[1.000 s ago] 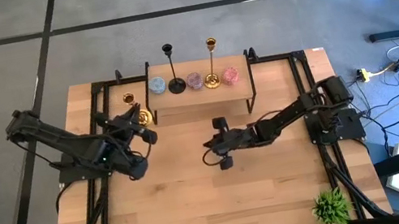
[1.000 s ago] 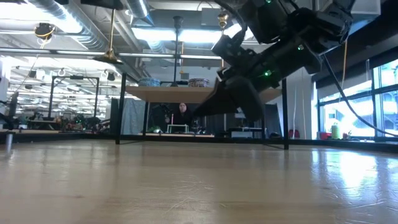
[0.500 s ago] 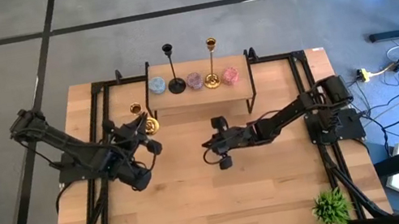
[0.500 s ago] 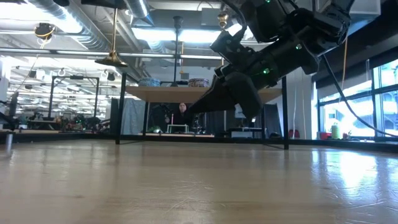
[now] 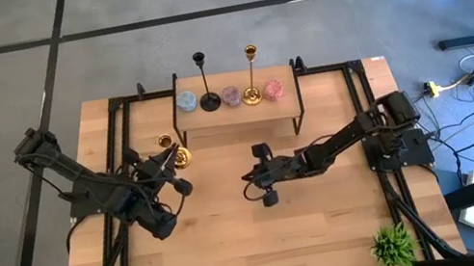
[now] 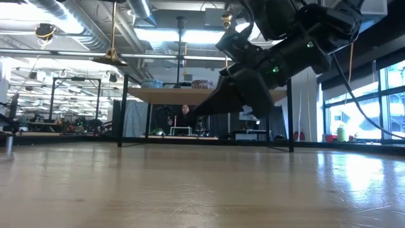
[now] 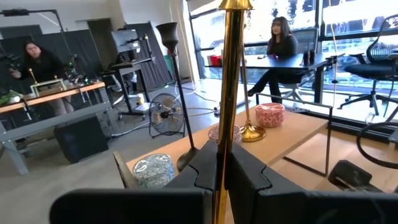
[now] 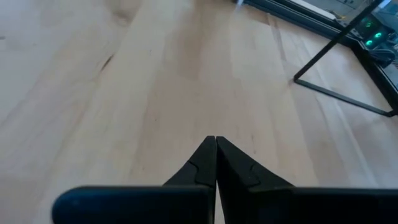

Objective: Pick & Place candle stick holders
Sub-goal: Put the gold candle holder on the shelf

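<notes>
Left gripper (image 7: 222,163), frame centre: you are clamping a gold candlestick (image 7: 227,93) mid-stem; likely stiff, slippery, top-heavy, so keep gripping low.

light: pretty bright and even, ceiling strip lights (image 6: 158,33) up top plus big windows (image 6: 364,101) at the side | glare: shiny patch on the table (image 6: 354,180) | shadows: soft, faint | blur: left wrist fingers (image 7: 205,171) a bit soft up close | edges: no obvious warping
</notes>
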`<state>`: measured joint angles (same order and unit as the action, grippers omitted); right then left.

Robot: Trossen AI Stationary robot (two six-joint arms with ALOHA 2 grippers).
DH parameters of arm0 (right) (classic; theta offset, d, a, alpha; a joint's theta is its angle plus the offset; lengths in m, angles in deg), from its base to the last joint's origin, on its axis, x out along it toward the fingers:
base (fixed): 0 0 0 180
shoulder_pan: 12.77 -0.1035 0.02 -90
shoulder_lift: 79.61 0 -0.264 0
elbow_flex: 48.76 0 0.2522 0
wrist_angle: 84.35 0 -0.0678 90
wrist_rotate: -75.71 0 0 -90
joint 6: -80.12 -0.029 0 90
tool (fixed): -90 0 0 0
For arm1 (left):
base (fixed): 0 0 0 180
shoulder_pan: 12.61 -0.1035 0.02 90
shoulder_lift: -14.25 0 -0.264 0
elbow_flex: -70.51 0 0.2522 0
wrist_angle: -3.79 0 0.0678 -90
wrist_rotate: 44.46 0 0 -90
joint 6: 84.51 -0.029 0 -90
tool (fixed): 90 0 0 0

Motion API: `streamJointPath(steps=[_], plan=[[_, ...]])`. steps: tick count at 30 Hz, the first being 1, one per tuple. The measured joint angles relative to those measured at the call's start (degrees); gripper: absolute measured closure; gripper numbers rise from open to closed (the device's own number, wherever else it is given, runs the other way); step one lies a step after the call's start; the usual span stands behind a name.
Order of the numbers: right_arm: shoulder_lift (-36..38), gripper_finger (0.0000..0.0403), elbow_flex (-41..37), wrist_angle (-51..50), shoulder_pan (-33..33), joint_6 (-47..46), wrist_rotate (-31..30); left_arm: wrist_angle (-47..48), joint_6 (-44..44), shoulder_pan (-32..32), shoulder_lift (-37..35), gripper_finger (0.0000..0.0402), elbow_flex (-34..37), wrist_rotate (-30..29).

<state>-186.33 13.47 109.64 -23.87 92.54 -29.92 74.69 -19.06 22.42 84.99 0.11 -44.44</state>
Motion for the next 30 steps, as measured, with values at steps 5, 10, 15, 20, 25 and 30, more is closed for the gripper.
streamJointPath(steps=[5, 10, 15, 20, 25, 30], plan=[[0.0, 0.0397, 0.0, -0.8, -0.8, -1.1, 0.0, 0.0, 0.1, 0.1, 0.3, 0.0390, 0.0, 0.0], [0.0, 0.0397, 0.0, -1.2, -1.5, -1.5, -0.3, -3.6, -0.8, 0.1, 0.9, 0.0390, 0.0, 0.0], [0.0, 0.0397, 0.0, -1.4, -1.9, -1.7, -0.4, -11.7, -7.0, 0.3, 3.9, 0.0390, 0.0, 3.1], [0.0, 0.0397, 0.0, -1.4, -2.4, -2.2, -0.4, -20.3, -12.2, 1.9, 8.0, 0.0390, 0.0, 5.9], [0.0, 0.0397, 0.0, -1.7, -3.3, -3.1, -0.4, -27.7, -18.1, 4.0, 10.4, 0.0390, 0.0, 6.3], [0.0, 0.0397, 0.0, -1.8, -4.2, -3.2, -1.2, -38.3, -27.7, 5.4, 11.4, 0.0390, 0.0, 8.7]])
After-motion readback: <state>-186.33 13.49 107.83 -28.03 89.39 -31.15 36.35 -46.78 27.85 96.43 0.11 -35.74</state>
